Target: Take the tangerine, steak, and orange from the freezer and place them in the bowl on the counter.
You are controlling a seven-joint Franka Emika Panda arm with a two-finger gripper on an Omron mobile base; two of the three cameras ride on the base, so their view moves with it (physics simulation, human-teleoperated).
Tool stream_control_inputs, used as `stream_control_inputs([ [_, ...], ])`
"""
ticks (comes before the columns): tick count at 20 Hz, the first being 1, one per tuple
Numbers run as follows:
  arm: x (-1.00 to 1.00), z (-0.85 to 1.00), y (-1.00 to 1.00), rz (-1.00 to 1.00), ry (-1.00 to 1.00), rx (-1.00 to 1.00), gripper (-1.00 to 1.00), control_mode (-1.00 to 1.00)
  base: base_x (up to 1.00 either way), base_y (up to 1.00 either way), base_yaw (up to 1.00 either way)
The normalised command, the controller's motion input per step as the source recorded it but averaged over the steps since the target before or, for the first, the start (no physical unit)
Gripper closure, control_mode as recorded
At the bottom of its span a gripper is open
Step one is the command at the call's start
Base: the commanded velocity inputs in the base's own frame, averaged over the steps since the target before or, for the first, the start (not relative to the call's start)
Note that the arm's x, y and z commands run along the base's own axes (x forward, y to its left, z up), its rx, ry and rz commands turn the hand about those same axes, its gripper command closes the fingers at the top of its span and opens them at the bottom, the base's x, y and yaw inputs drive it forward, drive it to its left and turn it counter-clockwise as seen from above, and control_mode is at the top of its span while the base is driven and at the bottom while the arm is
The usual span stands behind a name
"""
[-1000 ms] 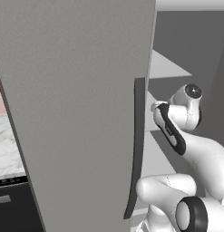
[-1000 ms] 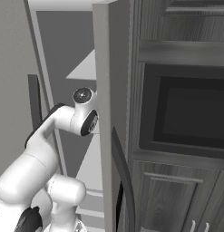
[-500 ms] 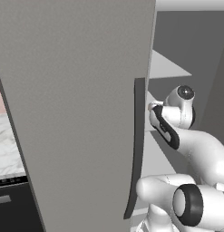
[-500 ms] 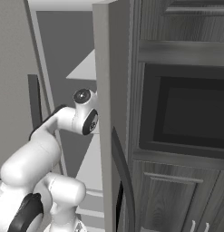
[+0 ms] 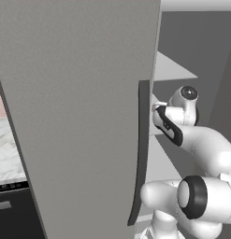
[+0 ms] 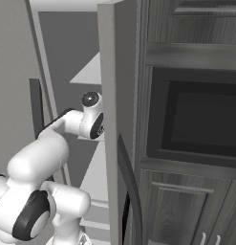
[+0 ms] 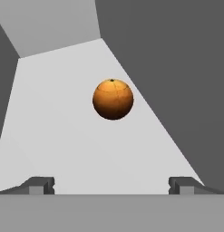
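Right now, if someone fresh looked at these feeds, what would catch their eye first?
The round orange-brown fruit in the hand view, sitting alone on a pale freezer shelf ahead of the open gripper. Next, the big grey freezer door with its long dark handle across the left base view, the white arm reaching in behind it.

Flat, even rendered light throughout, sharp focus, no glare or hard shadows.

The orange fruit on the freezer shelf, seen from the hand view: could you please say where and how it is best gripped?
Grip the orange fruit across its widest middle, coming straight on along the shelf. It is a smooth ball sitting alone, so a centred hold should slip least. The gripper already faces it, jaws open.
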Motion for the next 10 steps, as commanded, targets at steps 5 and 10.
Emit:
stream_control_inputs([
  [5,0.18,-0.11,-0.01,0.0,0.0,0.0,-1.0,-1.0,0.0,0.0,0.0],
  [10,0.09,-0.21,0.0,-0.01,0.0,0.0,-1.0,-1.0,0.0,0.0,0.0],
])
